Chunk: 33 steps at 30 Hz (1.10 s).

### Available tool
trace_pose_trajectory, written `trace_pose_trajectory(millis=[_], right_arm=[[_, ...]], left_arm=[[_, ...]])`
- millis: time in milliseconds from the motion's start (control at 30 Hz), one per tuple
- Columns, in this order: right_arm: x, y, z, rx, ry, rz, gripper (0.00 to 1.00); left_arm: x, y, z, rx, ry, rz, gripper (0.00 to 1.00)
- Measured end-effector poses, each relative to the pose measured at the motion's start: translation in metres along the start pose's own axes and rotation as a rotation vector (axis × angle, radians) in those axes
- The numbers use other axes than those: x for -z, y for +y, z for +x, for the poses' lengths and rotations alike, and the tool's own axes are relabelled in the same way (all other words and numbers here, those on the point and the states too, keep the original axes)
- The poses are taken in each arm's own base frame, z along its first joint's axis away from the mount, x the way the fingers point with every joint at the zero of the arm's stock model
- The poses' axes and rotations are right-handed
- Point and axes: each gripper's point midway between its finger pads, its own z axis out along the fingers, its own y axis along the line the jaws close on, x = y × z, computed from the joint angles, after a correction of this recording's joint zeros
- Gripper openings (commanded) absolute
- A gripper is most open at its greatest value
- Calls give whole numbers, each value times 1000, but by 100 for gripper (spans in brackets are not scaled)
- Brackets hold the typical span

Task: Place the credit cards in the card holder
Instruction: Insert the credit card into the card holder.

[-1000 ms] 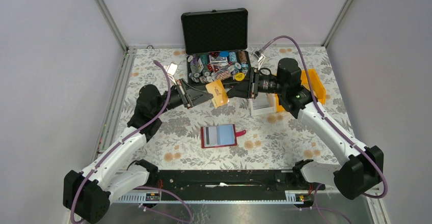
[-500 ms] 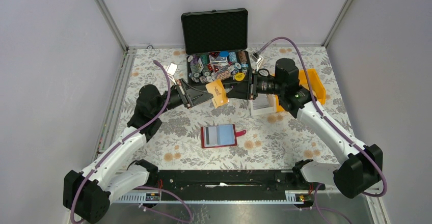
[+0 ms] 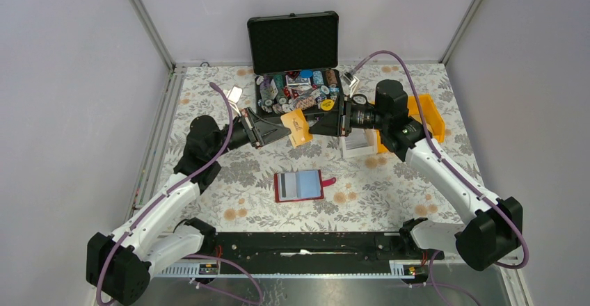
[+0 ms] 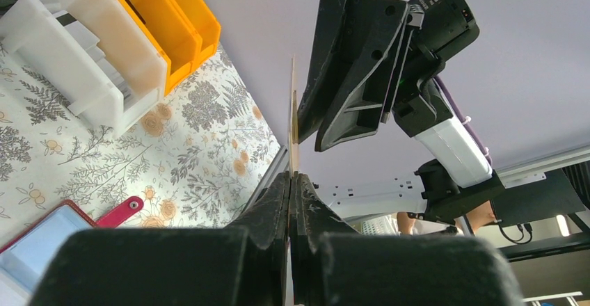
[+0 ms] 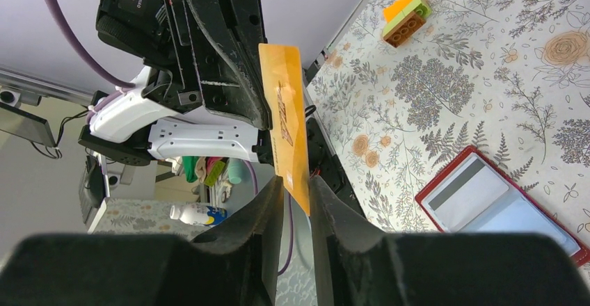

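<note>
Left gripper (image 4: 291, 179) tight on tan-gold card (image 5: 284, 118); contact with right gripper (image 5: 297, 189) unclear

Honestly, nothing here is readable. The gold card (image 5: 285, 122) has a strip of dark print running down its face in the right wrist view, but it's too blurred and skewed to make out a single letter. The poker chips (image 3: 296, 90) in the black case (image 3: 293, 42), at 12 o'clock on the table, have printed faces that are far too small to read. The cards in the card holder (image 3: 300, 186), at 6 o'clock from the case, show only plain bands.
</note>
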Motion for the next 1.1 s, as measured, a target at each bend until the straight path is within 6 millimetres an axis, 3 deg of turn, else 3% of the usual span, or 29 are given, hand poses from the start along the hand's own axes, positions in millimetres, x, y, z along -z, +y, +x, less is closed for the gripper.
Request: trace_pose_trajectory(millis=[467, 1100], right_arm=[[-2, -2, 2, -6, 7, 3, 26], [-17, -21, 10, -13, 48, 59, 25]], left_arm=[[1, 7, 2, -3, 12, -38, 0], [3, 24, 1, -55, 56, -186, 0]])
